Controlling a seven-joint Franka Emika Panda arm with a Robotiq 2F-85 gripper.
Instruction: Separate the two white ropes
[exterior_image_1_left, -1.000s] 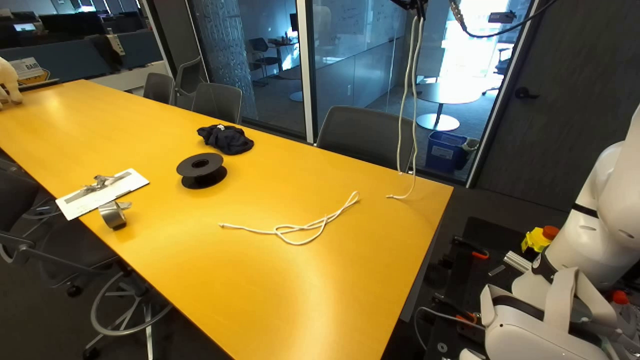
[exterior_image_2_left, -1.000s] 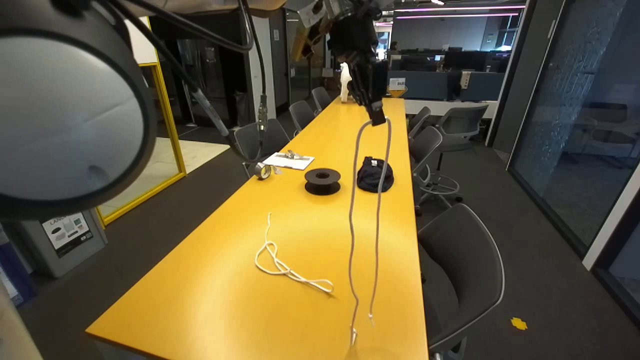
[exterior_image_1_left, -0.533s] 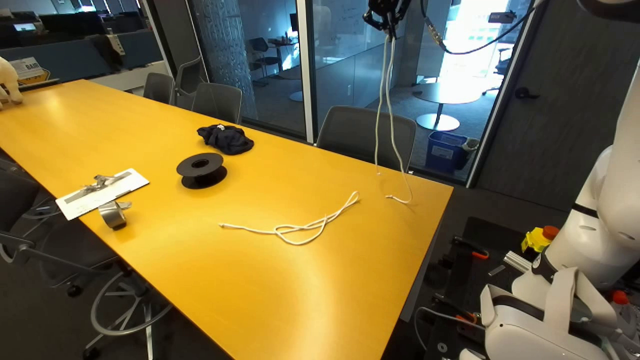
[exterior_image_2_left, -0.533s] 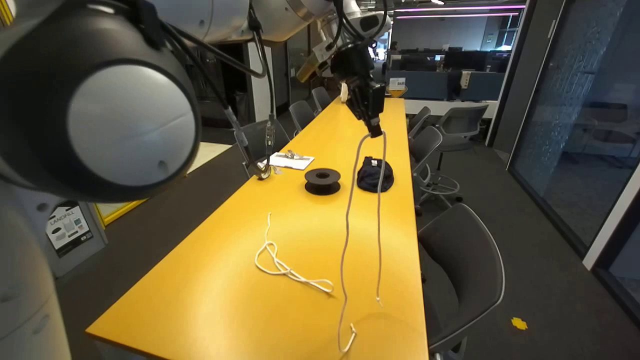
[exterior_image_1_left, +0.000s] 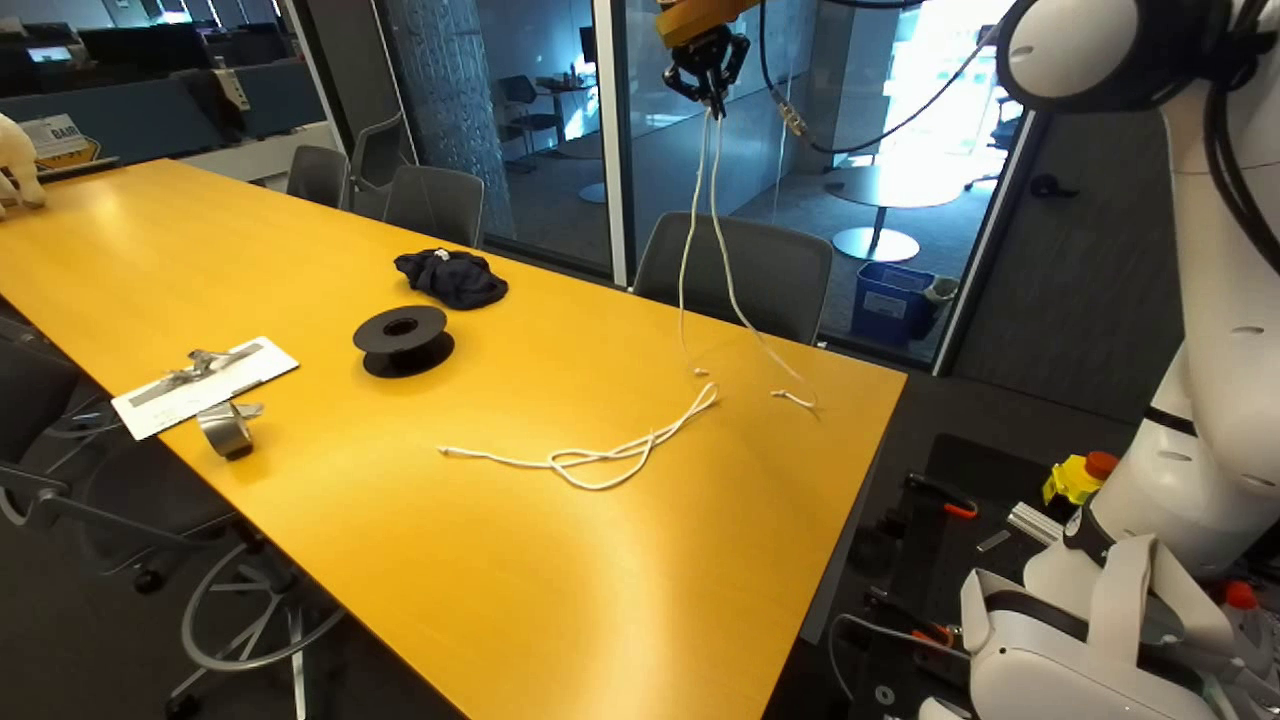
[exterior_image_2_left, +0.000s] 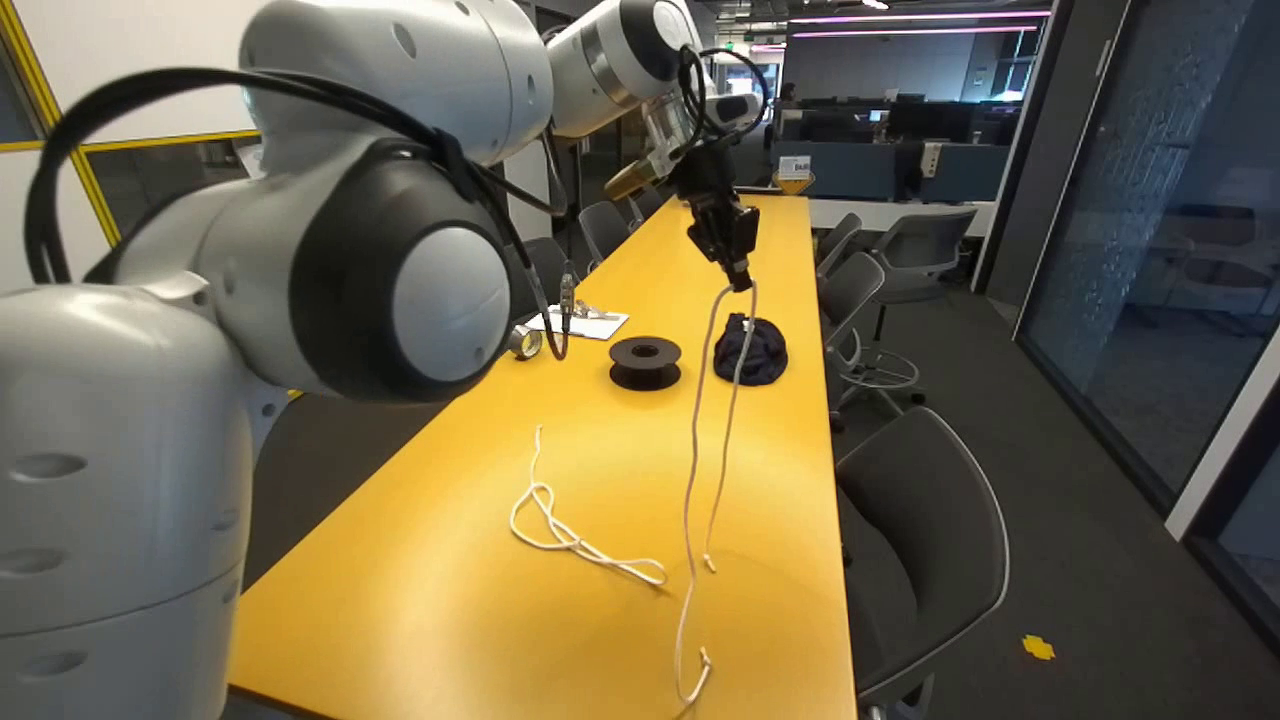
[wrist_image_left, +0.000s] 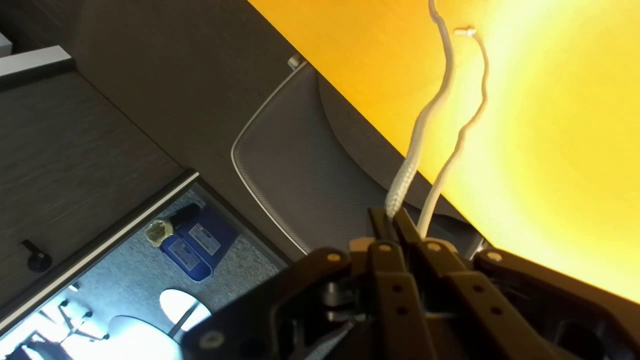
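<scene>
White board: flat on the yellow surface, toward the left as I read an exterior view.
Grey tape roll: just beside that board.
Black spool: sitting on its flange.
Dark cloth: crumpled, near the spool.
Loose white rope: slack on the surface, crossing itself in a loop.
Hand: I have it above the level of the surface, jaws nearly together, pinching the held white rope. My wrist view shows one strand coming out between the jaw tips, the other running beside them.
Held white rope: draped in two strands. One end curls on the surface; whether the other touches, I can't tell. In both exterior views I see it apart from the loose one.
White headset: in the foreground, by the arm.
</scene>
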